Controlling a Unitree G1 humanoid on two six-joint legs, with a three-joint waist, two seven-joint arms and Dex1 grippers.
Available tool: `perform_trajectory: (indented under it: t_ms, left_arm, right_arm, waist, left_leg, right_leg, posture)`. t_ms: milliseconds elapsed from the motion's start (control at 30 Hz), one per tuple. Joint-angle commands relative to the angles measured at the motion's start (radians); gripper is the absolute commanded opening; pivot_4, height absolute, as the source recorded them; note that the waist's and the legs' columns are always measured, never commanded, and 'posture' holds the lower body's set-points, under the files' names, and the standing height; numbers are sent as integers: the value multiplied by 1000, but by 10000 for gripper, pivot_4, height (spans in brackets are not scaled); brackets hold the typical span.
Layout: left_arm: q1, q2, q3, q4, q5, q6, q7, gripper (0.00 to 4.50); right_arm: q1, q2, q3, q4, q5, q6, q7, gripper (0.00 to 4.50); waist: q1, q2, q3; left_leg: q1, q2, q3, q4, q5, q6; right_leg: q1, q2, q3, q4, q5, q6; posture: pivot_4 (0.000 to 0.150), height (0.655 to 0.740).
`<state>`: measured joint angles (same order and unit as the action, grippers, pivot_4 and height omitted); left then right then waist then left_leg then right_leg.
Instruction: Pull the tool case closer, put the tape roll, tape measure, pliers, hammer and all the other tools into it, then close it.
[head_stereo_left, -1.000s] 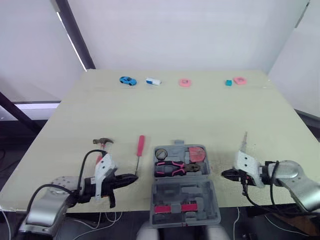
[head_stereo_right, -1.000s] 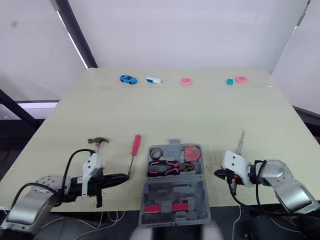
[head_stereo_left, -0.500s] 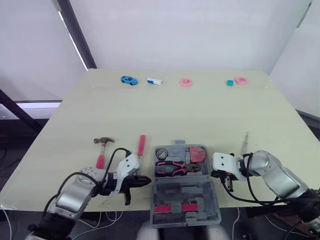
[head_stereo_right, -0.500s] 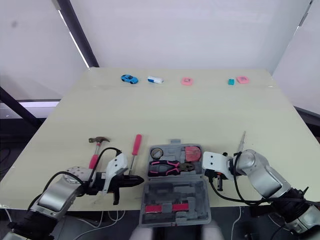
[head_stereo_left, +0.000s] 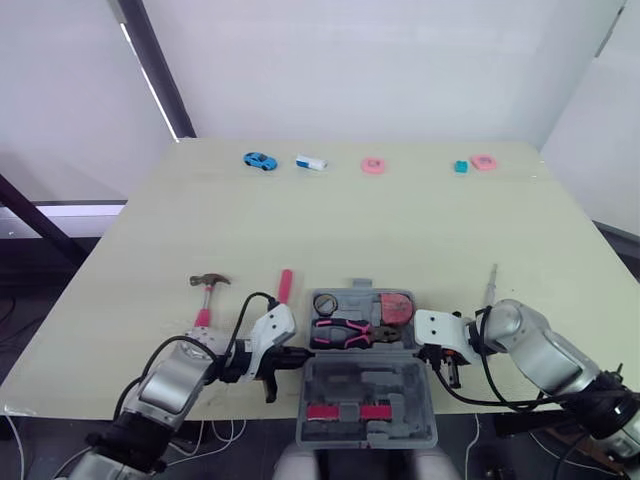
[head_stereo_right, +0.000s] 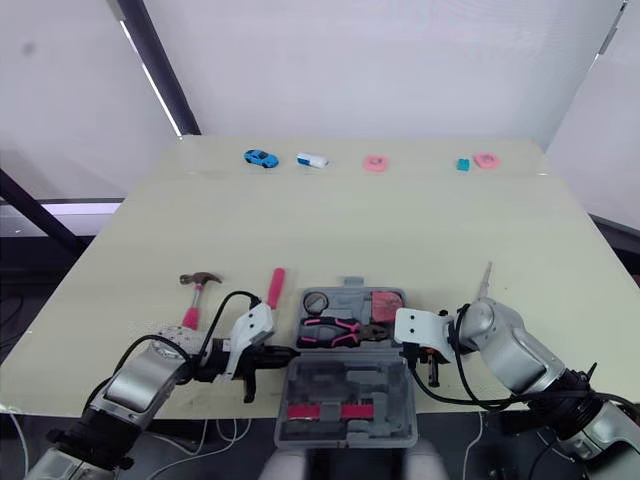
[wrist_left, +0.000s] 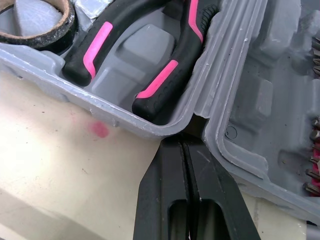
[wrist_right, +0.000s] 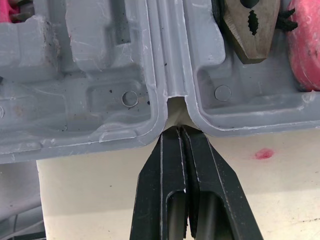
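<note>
- The hammer (head_stereo_left: 207, 292) and the pink-handled screwdriver (head_stereo_left: 284, 283) lie loose on the table (head_stereo_left: 350, 220), left of the case and not yet packed.
- The left gripper (wrist_left: 186, 140) has come in from well out on the left. Its fingers are pressed together on nothing, tips against the left hinge notch.
- The tool case (head_stereo_left: 365, 385) lies open at the near edge, its near half overhanging. The far half holds the tape roll (head_stereo_left: 326, 305), pliers (head_stereo_left: 345, 333) and tape measure (head_stereo_left: 395, 307).
- The right gripper (wrist_right: 180, 131) has likewise closed in, fingers together and empty, tips at the right hinge notch.
- A thin metal tool (head_stereo_left: 491, 281) lies just right of the case.
- With both tips now bracing the hinge line, the case looks set to be shifted, while three tools wait outside.
</note>
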<state>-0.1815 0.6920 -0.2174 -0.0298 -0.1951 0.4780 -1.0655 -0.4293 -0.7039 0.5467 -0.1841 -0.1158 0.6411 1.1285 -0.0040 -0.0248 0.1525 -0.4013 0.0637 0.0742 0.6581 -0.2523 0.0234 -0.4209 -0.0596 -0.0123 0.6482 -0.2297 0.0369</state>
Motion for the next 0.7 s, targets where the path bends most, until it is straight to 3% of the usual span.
perform_trajectory:
  t_ms: [33, 700]
  left_arm:
    - [-37, -25, -6, -37, -12, 2, 6, 745]
    - [-176, -96, 0, 215, 63, -126, -2, 745]
  right_arm:
    - [-54, 38, -25, -19, 30, -20, 3, 680]
    - [-194, 133, -39, 274, -1, -120, -48, 680]
  waist:
    - [0, 0, 0]
    - [-4, 0, 1]
  left_leg:
    - [0, 0, 0, 2, 0, 0]
    - [-1, 0, -1, 10, 0, 0]
  right_leg:
    - [0, 0, 0, 1, 0, 0]
    - [0, 0, 0, 11, 0, 0]
  posture:
    - [1500, 7400]
    - [1500, 7400]
